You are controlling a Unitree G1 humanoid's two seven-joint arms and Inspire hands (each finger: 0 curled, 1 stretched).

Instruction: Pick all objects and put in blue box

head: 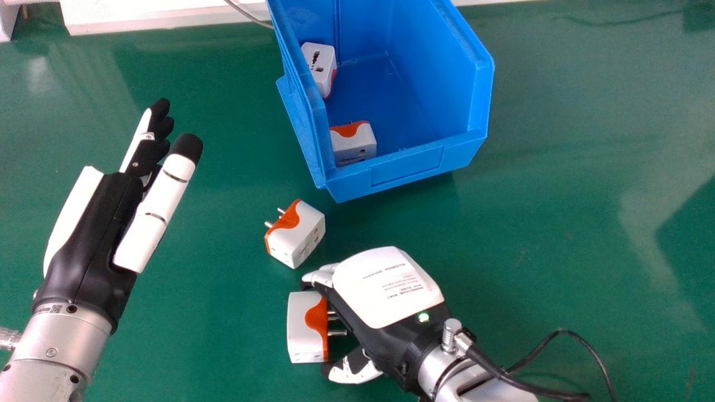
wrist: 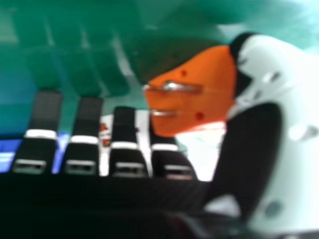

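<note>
The right hand [head: 385,290] is low in the head view, its fingers and thumb curled round opposite ends of a white and orange adapter [head: 301,329] whose pins point toward the palm. In the right hand view, the adapter's orange pin face [wrist: 199,89] sits between the fingers and thumb of the right hand [wrist: 259,144]. Another adapter [head: 299,234] lies on the table between that hand and the blue box [head: 408,167]. Inside the box, along its left wall, are two adapters, one farther back [head: 321,67] and one near the front [head: 354,142]. The left hand [head: 95,223] is open at the left.
The green table [head: 558,223] stretches around the box. A black cable [head: 581,340] loops beside the right wrist. A white ledge [head: 156,14] runs along the table's back edge, with a thin grey cable near the box's back left.
</note>
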